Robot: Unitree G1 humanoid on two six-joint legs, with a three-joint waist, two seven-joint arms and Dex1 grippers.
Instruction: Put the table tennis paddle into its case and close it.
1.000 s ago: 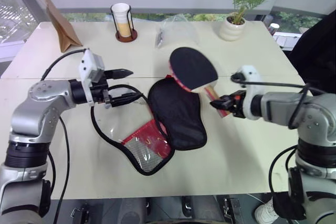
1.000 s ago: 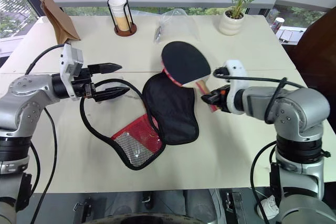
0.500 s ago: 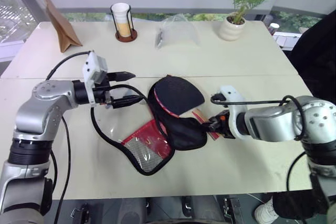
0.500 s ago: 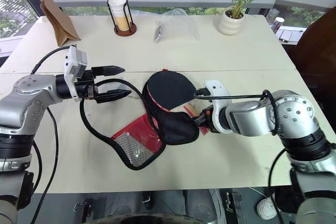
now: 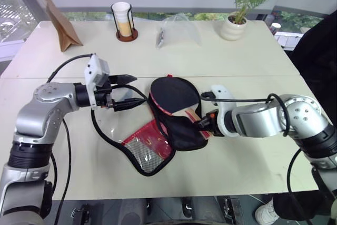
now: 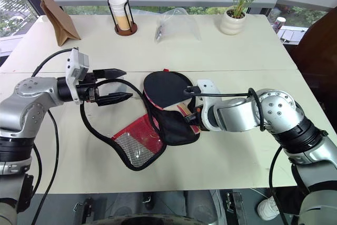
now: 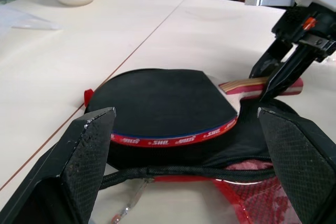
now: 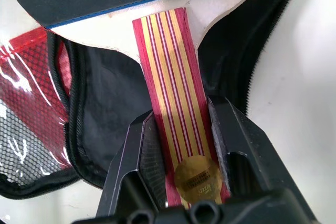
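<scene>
The table tennis paddle (image 5: 174,93) lies almost flat, its black blade over the upper end of the open case (image 5: 181,130). My right gripper (image 5: 203,125) is shut on the striped handle (image 8: 170,77), which sits between its black fingers (image 8: 137,145). The case's red mesh flap (image 5: 150,143) is folded out to the left. My left gripper (image 5: 129,91) hovers open just left of the blade. In the left wrist view the paddle (image 7: 157,98) lies between its wide-spread fingers (image 7: 79,166), with the case's black rim below it.
Along the table's far side stand a brown paper bag (image 5: 60,22), a cup in a wire holder (image 5: 124,22), a clear plastic bag (image 5: 179,30) and a potted plant (image 5: 237,22). A seam crosses the table (image 5: 253,183) behind the case.
My right gripper has carried the paddle left and down, from behind the case to low over its upper end, with the blade turned nearly flat. The left gripper has stayed put.
</scene>
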